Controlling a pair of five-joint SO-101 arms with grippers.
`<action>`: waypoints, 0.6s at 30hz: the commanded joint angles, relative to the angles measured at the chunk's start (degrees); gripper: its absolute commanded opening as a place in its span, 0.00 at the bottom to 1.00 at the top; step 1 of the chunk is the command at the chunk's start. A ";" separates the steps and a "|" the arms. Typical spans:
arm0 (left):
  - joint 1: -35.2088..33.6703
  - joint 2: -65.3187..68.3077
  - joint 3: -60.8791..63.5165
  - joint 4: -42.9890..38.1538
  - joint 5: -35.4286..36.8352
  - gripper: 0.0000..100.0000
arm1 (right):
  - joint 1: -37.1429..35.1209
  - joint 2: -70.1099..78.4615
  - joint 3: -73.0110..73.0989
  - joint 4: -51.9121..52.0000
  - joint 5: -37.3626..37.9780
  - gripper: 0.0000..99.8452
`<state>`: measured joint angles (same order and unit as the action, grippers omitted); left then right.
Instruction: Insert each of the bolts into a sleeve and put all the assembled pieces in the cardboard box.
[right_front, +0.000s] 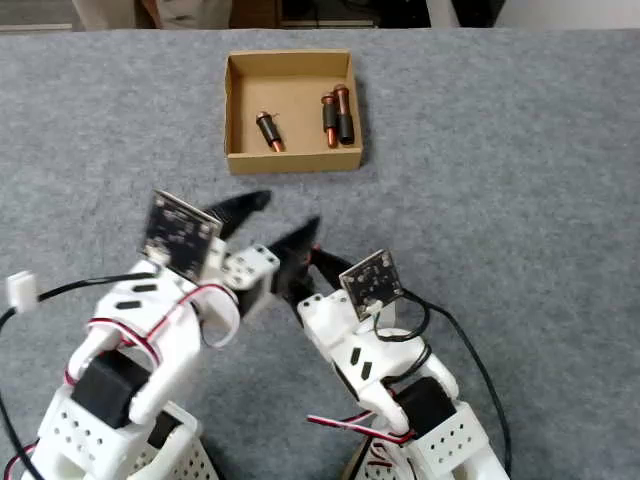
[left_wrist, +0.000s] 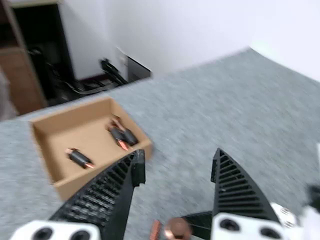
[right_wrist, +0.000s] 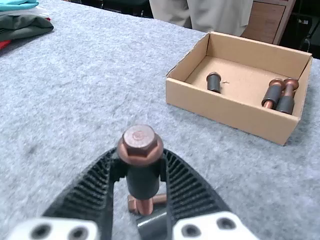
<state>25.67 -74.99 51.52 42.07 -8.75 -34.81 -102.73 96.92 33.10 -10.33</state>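
Sleeve with bolt clamped in right jaws, left jaws spread wide and empty, three assembled pieces laid in cardboard box.

A grey felt-covered table carries the open cardboard box near its far edge.

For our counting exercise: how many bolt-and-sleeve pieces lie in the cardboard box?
3. One piece lies alone left of centre; a second piece and third piece lie side by side near the cardboard box's right wall.
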 joint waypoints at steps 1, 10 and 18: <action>-8.09 -0.75 -3.08 0.18 -0.09 0.22 | 5.23 -0.31 -5.32 -3.25 -0.26 0.00; -34.90 -0.84 5.27 -0.26 -0.09 0.22 | 7.43 17.54 -24.22 -6.95 3.25 0.00; -56.00 -0.84 14.68 -0.26 0.00 0.22 | 15.43 57.80 -50.95 -23.03 3.52 0.00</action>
<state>-23.82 -75.25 65.93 42.07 -8.75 -22.51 -59.38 58.59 16.66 -7.60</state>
